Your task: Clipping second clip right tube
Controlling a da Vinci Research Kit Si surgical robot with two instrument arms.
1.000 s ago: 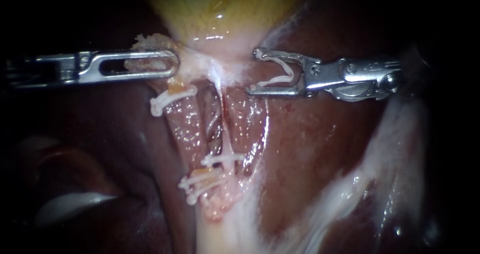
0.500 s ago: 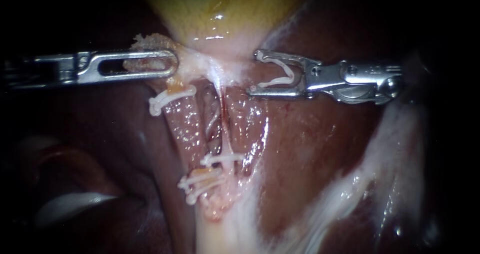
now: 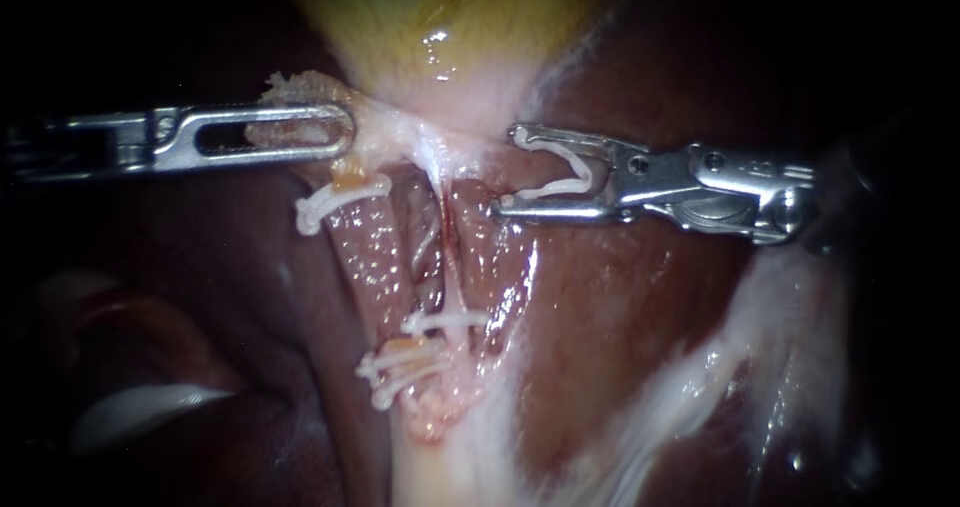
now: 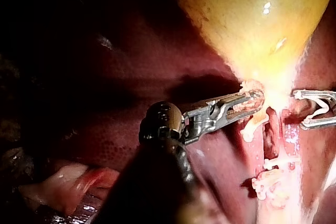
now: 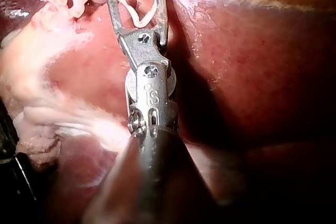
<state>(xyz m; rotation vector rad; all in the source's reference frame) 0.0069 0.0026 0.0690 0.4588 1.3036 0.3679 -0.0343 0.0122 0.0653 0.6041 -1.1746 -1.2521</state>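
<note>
**Loaded clip short of the right tube's edge**

On the right instrument (image 3: 508,169): jaws spread wide, cradling a loaded clip (image 3: 575,184) from both sides. Tips still short of the right-hand edge of the right tube (image 3: 490,257), near its upper end below the gallbladder (image 3: 450,7). None of the tube lies inside the clip. Lower on that tube, one seated clip (image 3: 447,319), well apart from the tips. Bare liver (image 3: 620,307) under and behind the right shaft. On the left instrument (image 3: 345,132): jaws clamped on pale tissue (image 3: 390,135) at the gallbladder's neck, just above the left tube (image 3: 370,257).
</note>
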